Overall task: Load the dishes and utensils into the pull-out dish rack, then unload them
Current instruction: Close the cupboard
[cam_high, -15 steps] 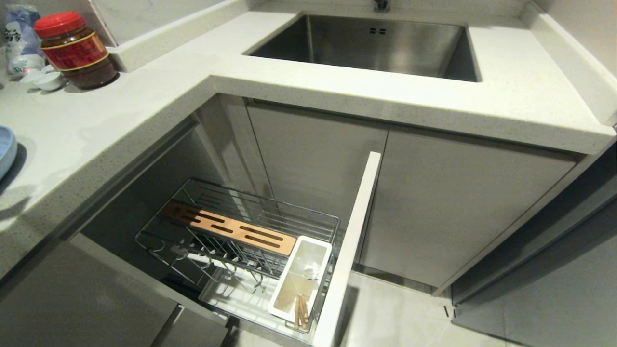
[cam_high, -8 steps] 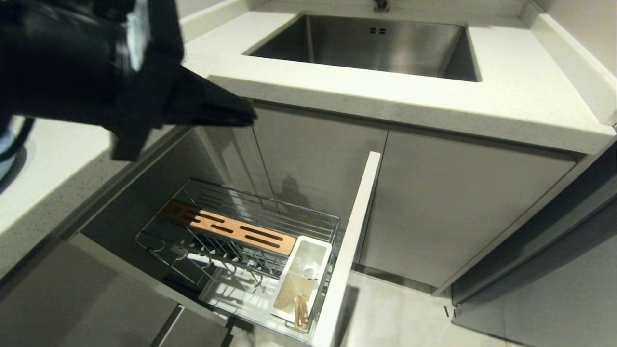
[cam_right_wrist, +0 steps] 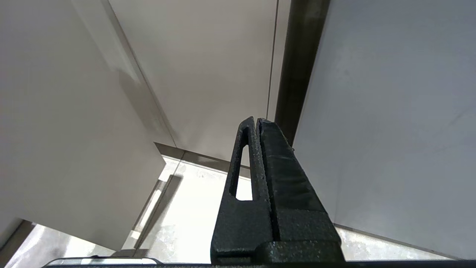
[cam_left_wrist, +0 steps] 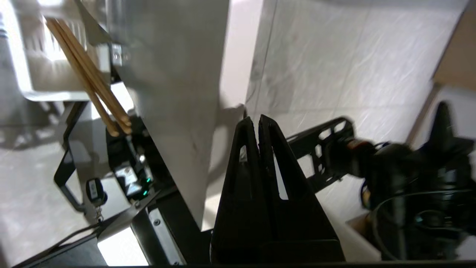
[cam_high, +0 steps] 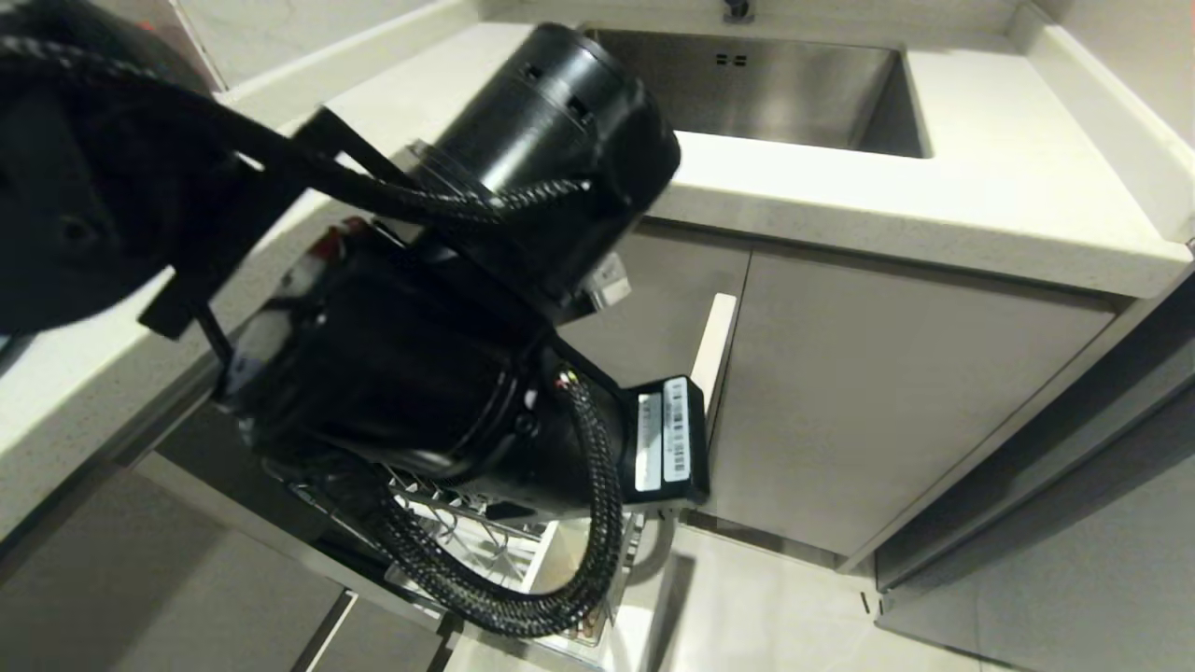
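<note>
The left arm [cam_high: 439, 373] is seen stretched over the pull-out dish rack [cam_high: 485, 551], hiding most of it. The chopsticks [cam_left_wrist: 89, 76] are stood in the white utensil bin [cam_left_wrist: 44, 89]. The left tool [cam_left_wrist: 257, 121] is pressed shut — empty. The right tool [cam_right_wrist: 256, 121] is likewise closed on nothing, beside the cabinet doors [cam_right_wrist: 208, 67].

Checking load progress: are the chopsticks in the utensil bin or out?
In. The chopsticks stand leaning inside the white utensil bin, tips above its rim.
</note>
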Robot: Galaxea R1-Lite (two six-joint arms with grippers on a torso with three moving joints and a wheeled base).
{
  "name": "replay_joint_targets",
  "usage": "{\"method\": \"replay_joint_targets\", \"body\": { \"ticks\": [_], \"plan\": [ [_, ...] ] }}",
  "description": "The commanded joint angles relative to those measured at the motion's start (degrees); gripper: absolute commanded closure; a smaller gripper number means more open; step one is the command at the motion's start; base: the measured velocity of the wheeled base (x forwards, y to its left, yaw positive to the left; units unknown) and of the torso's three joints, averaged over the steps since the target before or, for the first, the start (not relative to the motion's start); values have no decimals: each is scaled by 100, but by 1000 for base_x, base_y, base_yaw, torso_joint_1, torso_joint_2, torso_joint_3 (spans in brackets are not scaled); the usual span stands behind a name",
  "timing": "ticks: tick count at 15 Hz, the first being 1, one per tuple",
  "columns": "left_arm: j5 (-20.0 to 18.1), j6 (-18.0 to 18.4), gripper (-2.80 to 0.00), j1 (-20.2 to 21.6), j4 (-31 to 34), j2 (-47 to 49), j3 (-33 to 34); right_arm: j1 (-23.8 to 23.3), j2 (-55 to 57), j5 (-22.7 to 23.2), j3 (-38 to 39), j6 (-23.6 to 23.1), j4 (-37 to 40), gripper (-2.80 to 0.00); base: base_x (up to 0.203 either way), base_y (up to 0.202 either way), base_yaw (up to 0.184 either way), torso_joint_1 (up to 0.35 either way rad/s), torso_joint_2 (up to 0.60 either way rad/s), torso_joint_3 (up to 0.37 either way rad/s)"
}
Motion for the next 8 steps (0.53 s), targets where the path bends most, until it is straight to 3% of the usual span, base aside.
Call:
{"method": "replay_joint_targets", "body": {
  "ticks": [1, 5, 8],
  "plan": [
    [-22, -27, 0, -156, 41, 289, 34, 1, -4, 1, 149, 0, -8, 0, 0, 0, 0, 0, 0, 0],
    [-197, -28, 0, -188, 49, 433, 74, 1, -4, 1, 149, 0, -8, 0, 0, 0, 0, 0, 0, 0],
    [29, -7, 0, -177, 50, 463, 126, 1, -4, 1, 149, 0, -8, 0, 0, 0, 0, 0, 0, 0]
  ]
}}
